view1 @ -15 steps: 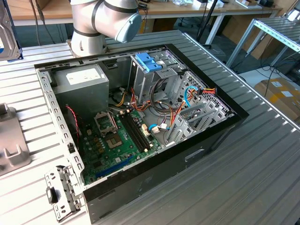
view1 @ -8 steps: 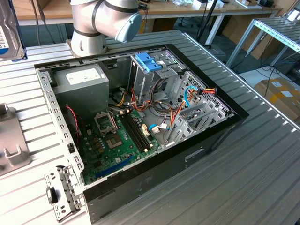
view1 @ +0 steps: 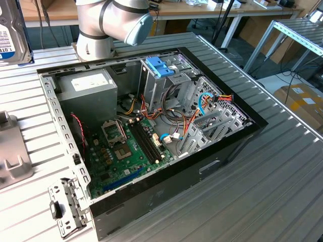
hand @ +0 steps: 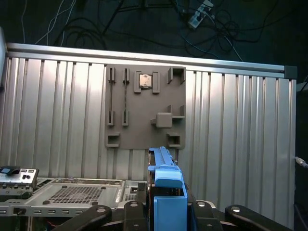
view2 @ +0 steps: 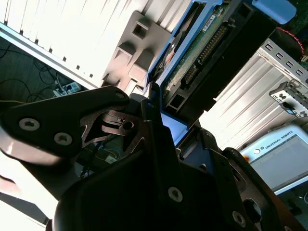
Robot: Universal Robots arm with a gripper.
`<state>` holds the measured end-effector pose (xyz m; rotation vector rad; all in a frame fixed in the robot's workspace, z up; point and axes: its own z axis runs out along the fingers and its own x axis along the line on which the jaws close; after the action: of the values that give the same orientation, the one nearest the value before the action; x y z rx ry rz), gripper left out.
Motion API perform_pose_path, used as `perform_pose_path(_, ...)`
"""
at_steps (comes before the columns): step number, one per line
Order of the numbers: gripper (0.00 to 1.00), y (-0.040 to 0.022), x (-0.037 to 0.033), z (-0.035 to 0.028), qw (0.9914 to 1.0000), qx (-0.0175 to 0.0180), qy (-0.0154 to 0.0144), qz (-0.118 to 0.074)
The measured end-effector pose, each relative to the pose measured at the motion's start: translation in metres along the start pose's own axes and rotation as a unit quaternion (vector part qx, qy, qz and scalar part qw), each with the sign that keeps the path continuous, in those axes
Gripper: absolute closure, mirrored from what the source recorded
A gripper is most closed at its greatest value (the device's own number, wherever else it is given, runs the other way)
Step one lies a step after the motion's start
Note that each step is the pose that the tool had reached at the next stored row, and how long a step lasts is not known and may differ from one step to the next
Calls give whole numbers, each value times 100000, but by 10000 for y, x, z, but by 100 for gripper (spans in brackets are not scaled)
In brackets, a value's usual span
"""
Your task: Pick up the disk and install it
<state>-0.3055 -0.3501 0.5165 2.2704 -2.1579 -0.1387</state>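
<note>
First wrist view: the gripper (hand: 166, 211) pinches the disk (hand: 166, 187), held edge-on and raised off the grey plate (hand: 144, 108) on the ribbed table (hand: 231, 125). Second wrist view adds its circuit board (view2: 202, 45). Exterior view: open computer case (view1: 166, 186), with power supply (view1: 88, 85) and blue bracket (view1: 159, 65) inside.

One disk (hand: 166, 180), clamped in the one gripper (hand: 166, 210). Ahead of the gripper, one grey holder plate (hand: 144, 108). Nearby, one open computer case (view1: 237, 136) holding one power supply (view1: 88, 88), one blue bracket (view1: 159, 65) and one motherboard (view1: 126, 151).
</note>
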Motion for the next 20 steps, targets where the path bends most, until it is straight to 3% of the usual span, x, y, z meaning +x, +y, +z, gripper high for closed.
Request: perform_pose_path(20,63,-230,16,3,100000,-173,-9,9)
